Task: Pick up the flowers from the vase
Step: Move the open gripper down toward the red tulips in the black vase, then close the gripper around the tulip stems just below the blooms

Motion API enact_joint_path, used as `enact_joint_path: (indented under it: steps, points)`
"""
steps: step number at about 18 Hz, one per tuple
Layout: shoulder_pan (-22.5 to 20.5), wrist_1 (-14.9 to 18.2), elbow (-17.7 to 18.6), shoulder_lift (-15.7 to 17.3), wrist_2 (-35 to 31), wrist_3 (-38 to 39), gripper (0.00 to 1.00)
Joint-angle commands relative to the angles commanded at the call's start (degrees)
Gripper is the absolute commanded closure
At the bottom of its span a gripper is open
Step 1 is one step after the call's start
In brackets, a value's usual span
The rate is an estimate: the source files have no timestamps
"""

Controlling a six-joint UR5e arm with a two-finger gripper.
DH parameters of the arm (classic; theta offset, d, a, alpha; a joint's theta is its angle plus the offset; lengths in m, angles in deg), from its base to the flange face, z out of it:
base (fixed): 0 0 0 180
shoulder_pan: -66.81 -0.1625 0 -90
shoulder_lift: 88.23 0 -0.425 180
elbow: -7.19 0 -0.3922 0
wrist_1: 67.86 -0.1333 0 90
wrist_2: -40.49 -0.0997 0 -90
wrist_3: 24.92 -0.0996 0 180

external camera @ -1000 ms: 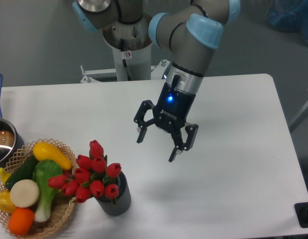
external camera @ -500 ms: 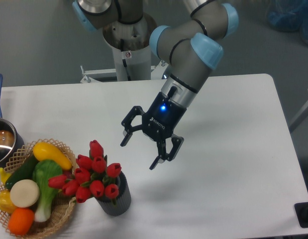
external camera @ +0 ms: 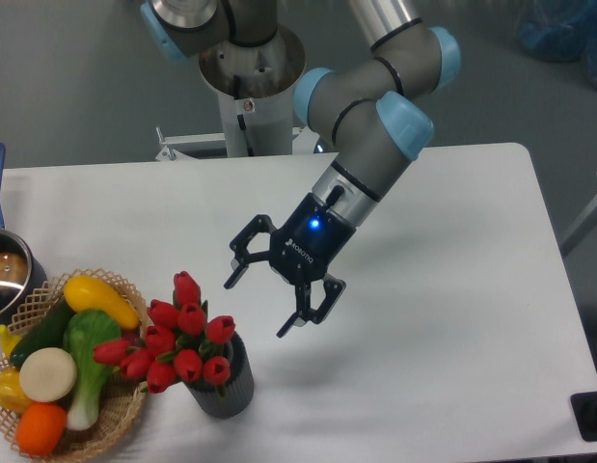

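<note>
Flowers (external camera: 182,338), about ten buds, fill one vase (external camera: 226,391); hand (external camera: 257,307) spread.

1 fixed view, high, facing table (external camera: 452,386)

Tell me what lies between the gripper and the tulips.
Nothing: in the fixed camera view only bare white table separates the open gripper from the tulips.

White lettering runs along the dark body of my claw (external camera: 256,307), beside a glowing blue light, and it reads ROBOTIQ. A small sticker sits on my pedestal column (external camera: 247,104); its print is illegible.
</note>
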Motion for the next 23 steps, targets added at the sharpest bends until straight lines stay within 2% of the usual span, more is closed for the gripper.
enact_joint_path:
  steps: [3, 6, 12, 23]
  points:
    - [0.4, 0.0, 0.2, -1.0, 1.0, -3.3, 0.00]
    - [0.4, -0.1, 0.0, -1.6, 5.1, -3.5, 0.00]
    - [0.7, -0.1, -0.1, -3.7, 5.6, -9.8, 0.00]
    - [3.0, -0.9, -1.5, -4.5, 6.0, -10.0, 0.00]
